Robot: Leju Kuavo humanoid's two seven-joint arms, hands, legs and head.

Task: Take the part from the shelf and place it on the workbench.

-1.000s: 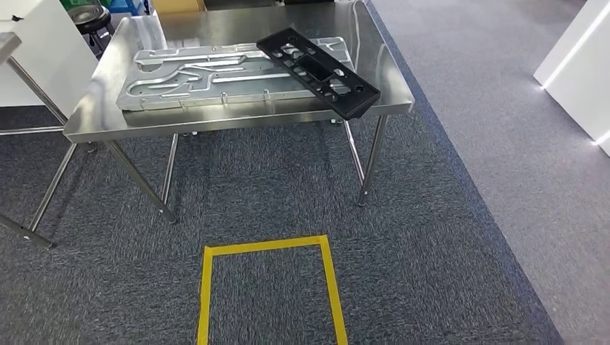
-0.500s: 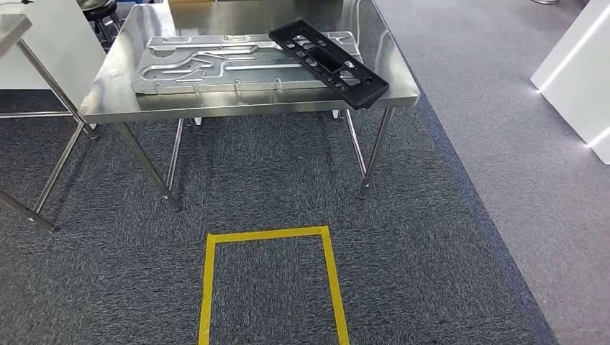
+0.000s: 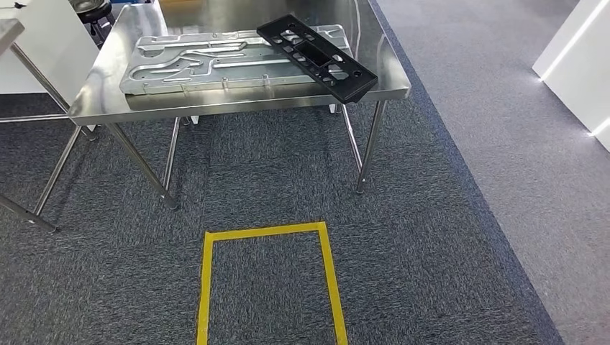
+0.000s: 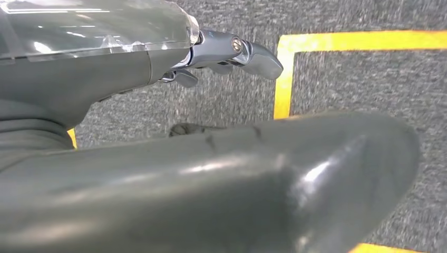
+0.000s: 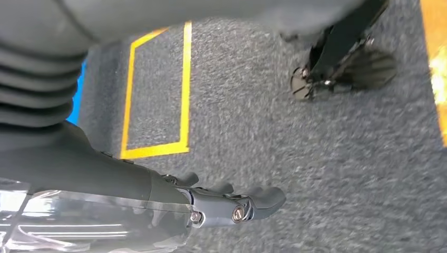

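**Steel bench, black part on top**

Carpet [image 3: 431,237], speckled grey, bears a yellow taped rectangle [image 3: 267,280] at six o'clock. At twelve o'clock, the shiny steel workbench [image 3: 108,100] carries a ribbed metal plate [image 3: 194,65]; the flat, perforated black part [image 3: 316,57] lies diagonally across it.

Left wrist: left hand [image 4: 226,52] hangs released over carpet.

Right wrist: right hand [image 5: 232,203] likewise slack, grasping nothing.

The table [image 3: 237,104] is showing polished, mirror-bright steel. The grey plate [image 3: 208,61] on it is looking like dull stamped metal, and the black panel [image 3: 316,57] like matt plastic. The carpet [image 3: 431,237] is appearing rough and flecked, the yellow tape [image 3: 262,231] smooth.
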